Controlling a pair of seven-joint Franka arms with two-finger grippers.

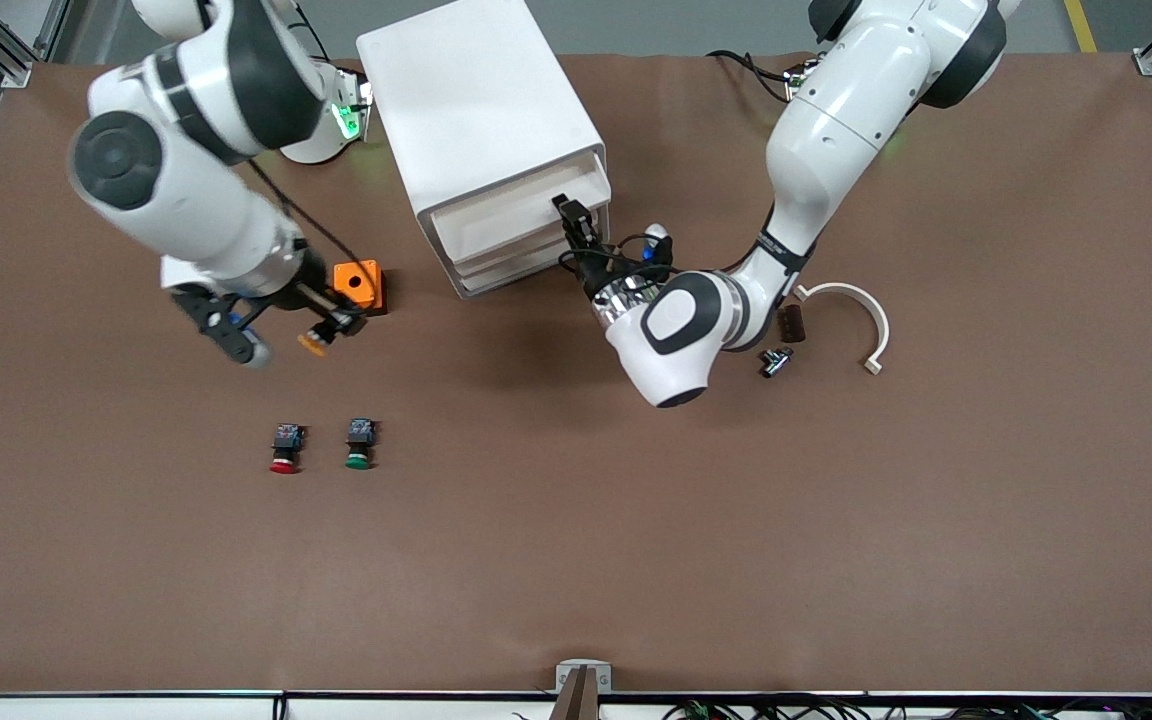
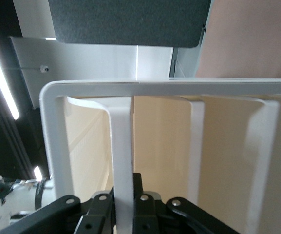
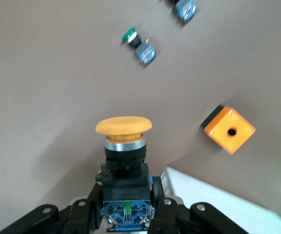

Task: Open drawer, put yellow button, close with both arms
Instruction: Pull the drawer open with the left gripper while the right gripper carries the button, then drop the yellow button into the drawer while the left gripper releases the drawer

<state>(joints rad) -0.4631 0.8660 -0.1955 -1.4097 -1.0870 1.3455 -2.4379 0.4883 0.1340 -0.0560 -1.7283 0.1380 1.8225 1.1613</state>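
Red button nearest | left claw pinches drawer | right claw pinches yellow button

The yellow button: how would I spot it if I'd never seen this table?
Find the big white cabinet, then the small orange box beside it. Just by that box, the right end effector holds the yellow button; its red and green neighbours lie on the table.

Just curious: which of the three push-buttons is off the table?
The yellow button, held in the right claw. The red button and green button lie on the table.
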